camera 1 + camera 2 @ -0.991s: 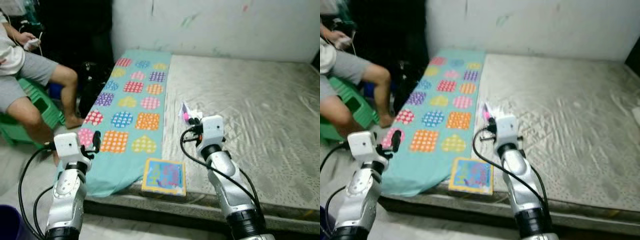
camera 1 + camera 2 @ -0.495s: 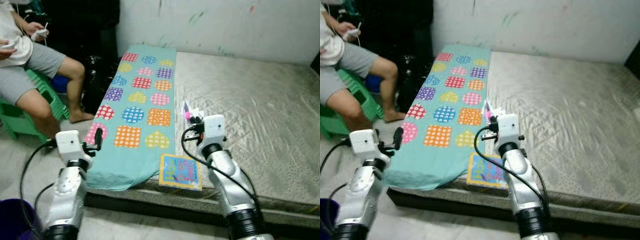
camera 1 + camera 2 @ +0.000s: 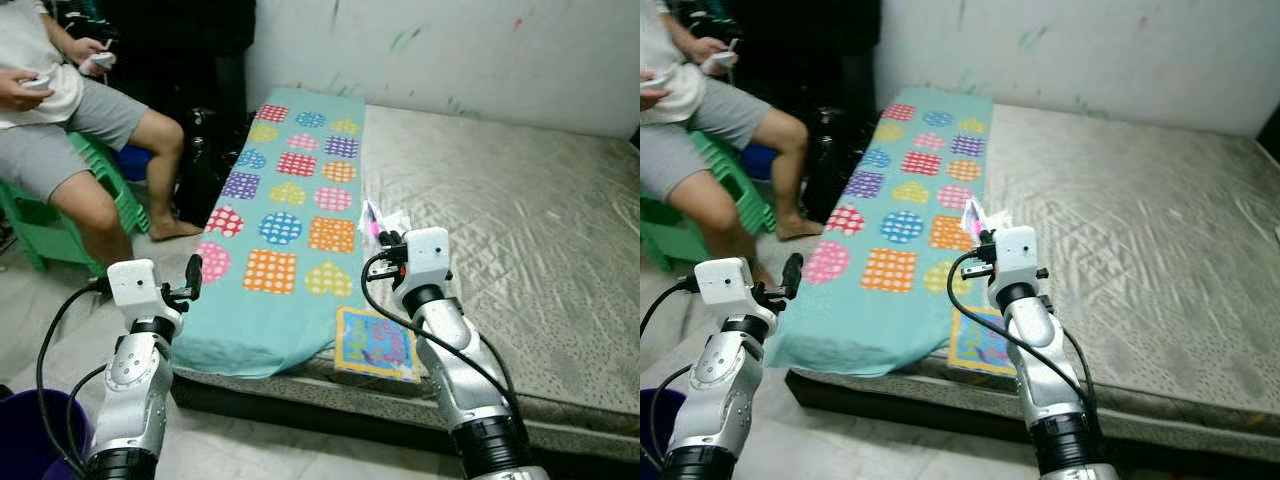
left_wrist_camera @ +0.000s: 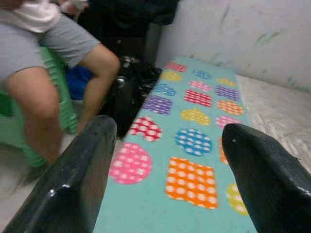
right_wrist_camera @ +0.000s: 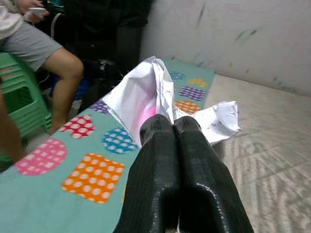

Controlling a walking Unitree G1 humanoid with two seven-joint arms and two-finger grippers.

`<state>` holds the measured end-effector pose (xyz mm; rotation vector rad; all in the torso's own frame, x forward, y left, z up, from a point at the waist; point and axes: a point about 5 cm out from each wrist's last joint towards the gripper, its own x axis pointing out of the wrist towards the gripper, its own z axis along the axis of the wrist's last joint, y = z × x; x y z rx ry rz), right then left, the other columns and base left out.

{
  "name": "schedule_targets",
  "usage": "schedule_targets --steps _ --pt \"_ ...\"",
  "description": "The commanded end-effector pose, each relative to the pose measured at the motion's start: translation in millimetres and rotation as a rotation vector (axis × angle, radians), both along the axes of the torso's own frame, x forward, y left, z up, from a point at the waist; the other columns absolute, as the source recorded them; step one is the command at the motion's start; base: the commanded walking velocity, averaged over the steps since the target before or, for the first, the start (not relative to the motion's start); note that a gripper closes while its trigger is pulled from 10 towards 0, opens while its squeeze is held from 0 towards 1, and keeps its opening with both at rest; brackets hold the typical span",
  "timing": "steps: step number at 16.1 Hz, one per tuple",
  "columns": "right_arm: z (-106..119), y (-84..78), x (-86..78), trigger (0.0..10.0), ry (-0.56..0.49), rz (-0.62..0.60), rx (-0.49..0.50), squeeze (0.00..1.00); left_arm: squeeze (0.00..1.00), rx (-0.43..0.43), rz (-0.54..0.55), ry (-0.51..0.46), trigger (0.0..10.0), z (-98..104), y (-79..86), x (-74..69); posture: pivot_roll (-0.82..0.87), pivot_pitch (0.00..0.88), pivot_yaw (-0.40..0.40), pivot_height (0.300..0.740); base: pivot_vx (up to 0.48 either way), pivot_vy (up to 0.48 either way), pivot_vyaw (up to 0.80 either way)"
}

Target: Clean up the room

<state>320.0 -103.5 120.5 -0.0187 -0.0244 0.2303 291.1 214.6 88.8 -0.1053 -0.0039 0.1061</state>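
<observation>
Pinching a crumpled wrapper (image 5: 146,92), my right gripper (image 5: 172,127) is clamped shut above the patterned blanket (image 3: 285,225). My left gripper (image 4: 165,145) hovers beside it, 2 fingers (image 4: 80,179) spread.

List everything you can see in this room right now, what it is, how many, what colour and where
mattress: one, grey-beige, against the white wall.
blanket: one, teal with coloured dotted patches, along the mattress's left side, hanging over its near edge.
booklet: one, yellow-edged with blue picture, on the mattress's near edge beside the blanket.
wrapper: one, crumpled white with pink, pinched in the right gripper.
stool: one, green, under the seated person.
bucket: one, dark purple, on the floor at left.
person: one, seated at left, holding a small white device in each hand.
left gripper: open, over the blanket's near end.
right gripper: shut on the wrapper.
</observation>
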Motion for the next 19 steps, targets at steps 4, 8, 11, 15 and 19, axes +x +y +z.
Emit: schedule_targets --steps 4,8,11,15,19 --pt "2.0 1.0 0.6 10.0 -0.007 0.015 -0.004 0.0 0.0 0.003 -0.004 0.0 10.0 1.2 -0.8 1.8 -0.09 0.0 -0.04 0.74 0.0 0.48 0.0" --pt "0.5 1.4 -0.8 10.0 -0.002 0.019 -0.004 0.0 0.0 0.003 -0.002 0.005 10.0 0.1 -1.1 1.5 -0.09 0.0 -0.04 0.74 0.0 0.48 0.0" --pt "-1.0 2.2 -1.4 10.0 0.004 0.023 -0.002 0.0 0.0 0.012 -0.015 -0.016 10.0 1.8 -3.4 1.5 -0.09 0.0 -0.038 0.74 0.0 0.32 0.0" --pt "-1.0 3.5 -2.9 10.0 0.004 0.032 0.023 0.0 0.0 0.01 -0.06 -0.021 10.0 3.0 -8.2 -0.6 -0.09 0.0 -0.038 0.74 0.0 0.0 0.0" --pt "0.9 5.8 -4.1 10.0 -0.019 0.055 -0.01 0.0 0.0 0.002 -0.071 -0.024 10.0 3.4 -9.4 -1.0 -0.09 0.0 -0.037 0.74 0.0 0.0 0.2"
